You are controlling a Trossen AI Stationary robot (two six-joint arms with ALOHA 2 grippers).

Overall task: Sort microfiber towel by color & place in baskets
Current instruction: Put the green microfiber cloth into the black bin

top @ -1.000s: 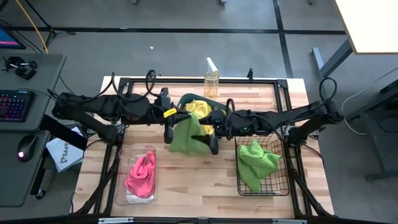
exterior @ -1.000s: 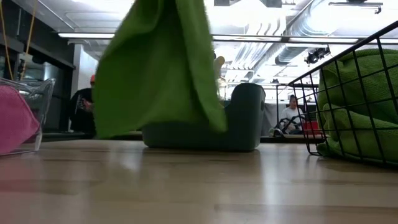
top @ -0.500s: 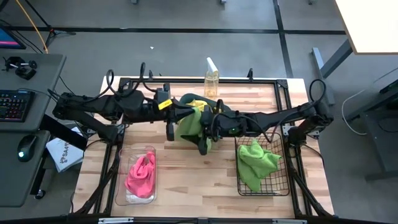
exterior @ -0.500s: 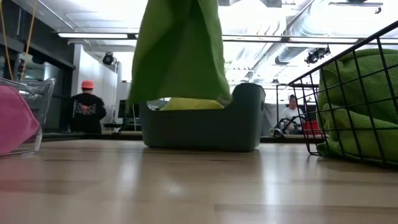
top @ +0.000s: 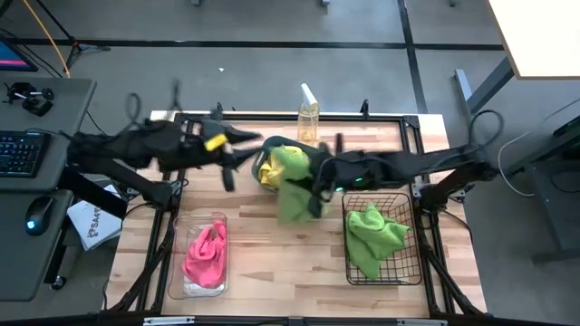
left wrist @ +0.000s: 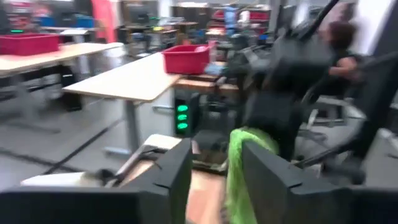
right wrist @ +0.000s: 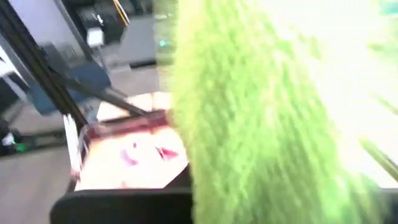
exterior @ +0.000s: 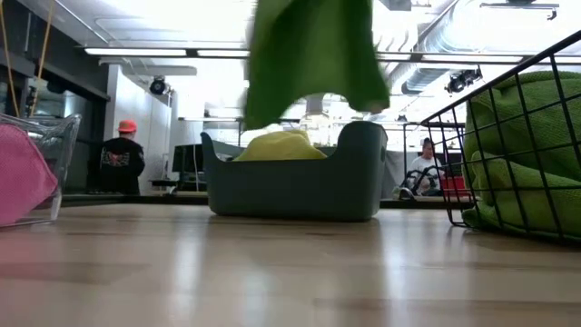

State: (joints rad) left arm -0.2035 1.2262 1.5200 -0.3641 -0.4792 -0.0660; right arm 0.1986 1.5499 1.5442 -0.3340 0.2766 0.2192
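A green microfiber towel hangs from my right gripper, which is shut on it beside the teal tub. In the low view the towel hangs in front of that tub, where a yellow towel lies. My left gripper stands open to the tub's left with nothing between its fingers. Another green towel lies in the black wire basket. A pink towel lies in the clear tub. My right gripper holds the green towel by its upper part, coming level from the table's right side. The towel fills the wrist view and hides the fingers, so the kind of hold does not show. It hangs slack below the gripper, its lower edge clear of the table.
A clear spray bottle stands at the far edge behind the teal tub. Bare wood lies between the clear tub and the wire basket. People show in the room beyond the table.
The green towel has passed from my left gripper to my right one. My left gripper has opened, let go and drawn back toward the table's left edge. My right gripper has shut on the towel.
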